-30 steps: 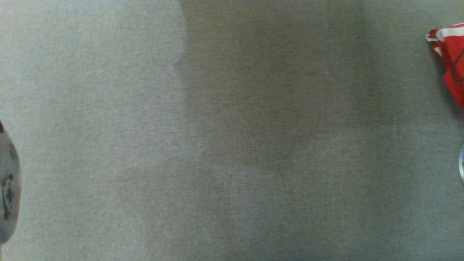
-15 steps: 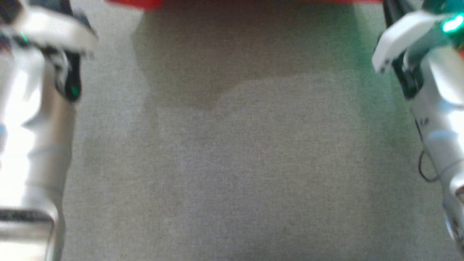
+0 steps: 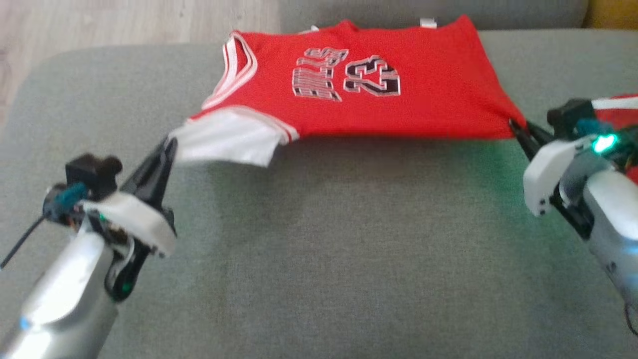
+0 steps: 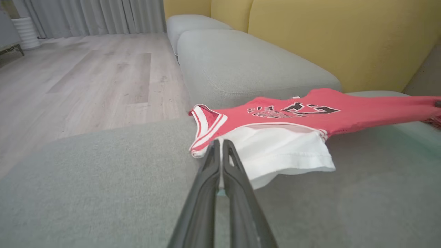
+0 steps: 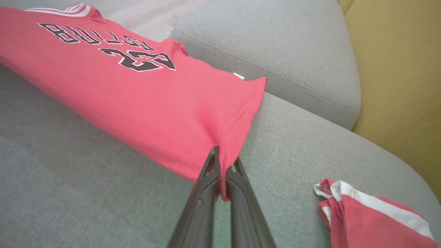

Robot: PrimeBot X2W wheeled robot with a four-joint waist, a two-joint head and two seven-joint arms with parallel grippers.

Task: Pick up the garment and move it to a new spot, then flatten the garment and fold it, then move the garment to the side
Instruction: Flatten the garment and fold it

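The garment (image 3: 398,104) is a red jersey with white trim and the number 23, stretched sideways over the grey sofa cushion (image 3: 324,249). My left gripper (image 3: 169,144) is shut on its white-lined corner at the left, seen close in the left wrist view (image 4: 220,143). My right gripper (image 3: 518,127) is shut on the red hem corner at the right, pinched between the fingers (image 5: 220,155). The near edge of the garment (image 4: 361,110) hangs taut a little above the cushion with a shadow under it. Its printed face (image 5: 137,89) points up.
A second bunched red-and-white cloth (image 5: 372,217) lies on the cushion by my right arm (image 3: 618,107). Wooden floor (image 3: 124,20) lies beyond the cushion's left edge. Another grey cushion (image 4: 241,65) and the yellow sofa back (image 4: 327,41) stand behind.
The head camera has swung up from bare cushion, so the jersey and both gripper tips come into the picture. Both grippers stay shut.
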